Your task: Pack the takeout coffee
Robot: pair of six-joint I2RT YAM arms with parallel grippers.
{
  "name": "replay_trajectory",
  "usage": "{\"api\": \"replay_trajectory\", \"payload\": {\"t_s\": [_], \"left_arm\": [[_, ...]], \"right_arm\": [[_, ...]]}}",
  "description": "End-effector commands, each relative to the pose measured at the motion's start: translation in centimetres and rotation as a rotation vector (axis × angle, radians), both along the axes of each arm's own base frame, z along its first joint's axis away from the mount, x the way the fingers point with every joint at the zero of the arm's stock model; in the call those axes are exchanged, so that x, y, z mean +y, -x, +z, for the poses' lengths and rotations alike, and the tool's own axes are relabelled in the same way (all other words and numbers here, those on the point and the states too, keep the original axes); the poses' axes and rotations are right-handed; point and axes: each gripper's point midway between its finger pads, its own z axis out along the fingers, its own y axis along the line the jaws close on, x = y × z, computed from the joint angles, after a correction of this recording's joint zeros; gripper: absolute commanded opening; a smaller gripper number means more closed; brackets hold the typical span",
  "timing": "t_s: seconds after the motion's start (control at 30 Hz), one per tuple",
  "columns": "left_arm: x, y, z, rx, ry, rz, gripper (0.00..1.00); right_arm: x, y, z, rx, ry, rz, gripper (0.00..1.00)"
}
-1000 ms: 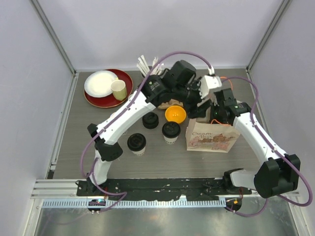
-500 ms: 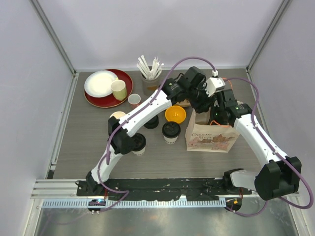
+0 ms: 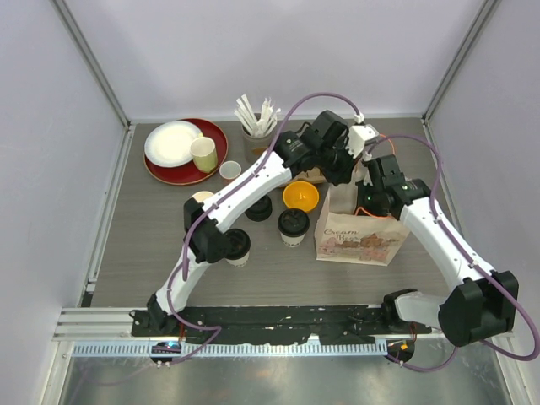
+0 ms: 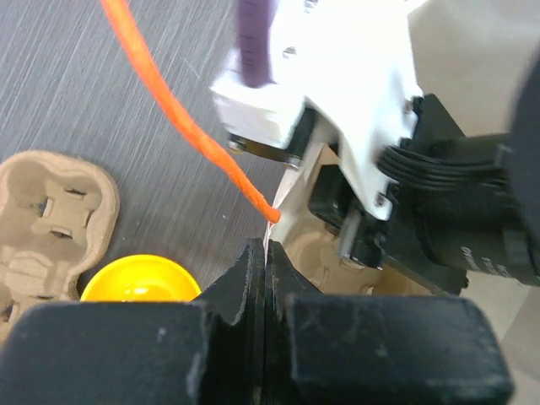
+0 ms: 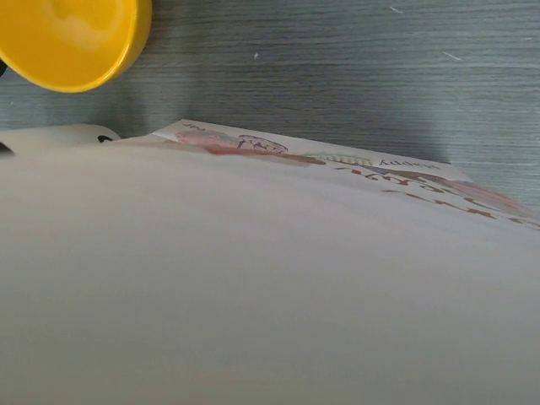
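Top external view has both arms meeting over the mouth of the printed paper bag, which stands on the table right of centre. The left gripper is pinched fully together, and the left wrist view shows a thin pale edge of the bag's paper running into the seam between its fingers. The right gripper sits at the bag's rim on the other side; its own camera is filled by the bag's pale side, so how its jaws stand cannot be told. The takeout coffee is outside the bag: one paper cup with a black lid stands just left of the bag, near the yellow bowl, and another lidded cup stands further left, partly hidden by the left arm's elbow. A red plate carrying a white plate and a pale green mug lies at the far left
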Motion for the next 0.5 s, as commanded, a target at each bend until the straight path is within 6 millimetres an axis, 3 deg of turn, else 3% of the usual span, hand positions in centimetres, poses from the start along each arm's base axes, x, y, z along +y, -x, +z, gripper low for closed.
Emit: {"api": "replay_trajectory", "payload": {"t_s": [0.0, 0.2, 0.27, 0.47], "left_arm": [[1.5, -2.2, 6.1, -0.003, 0.151, 0.124, 0.00], [0.9, -1.6, 6.7, 0.081, 0.205, 0.130, 0.00], [0.5, -1.4, 6.7, 0.091, 0.210, 0.126, 0.00], [0.6, -1.0, 7.1, 0.107, 0.218, 0.133, 0.00]], "right_arm": [[1.2, 2.0, -0.2, 0.047, -0.034, 0.035, 0.01], [2.2, 3.6, -1.2, 0.102, -0.013, 0.078, 0.01], [1.7, 3.9, -1.5, 0.118, 0.026, 0.064, 0.01], [1.0, 4.3, -0.1, 0.062, 0.030, 0.029, 0.01]]}}
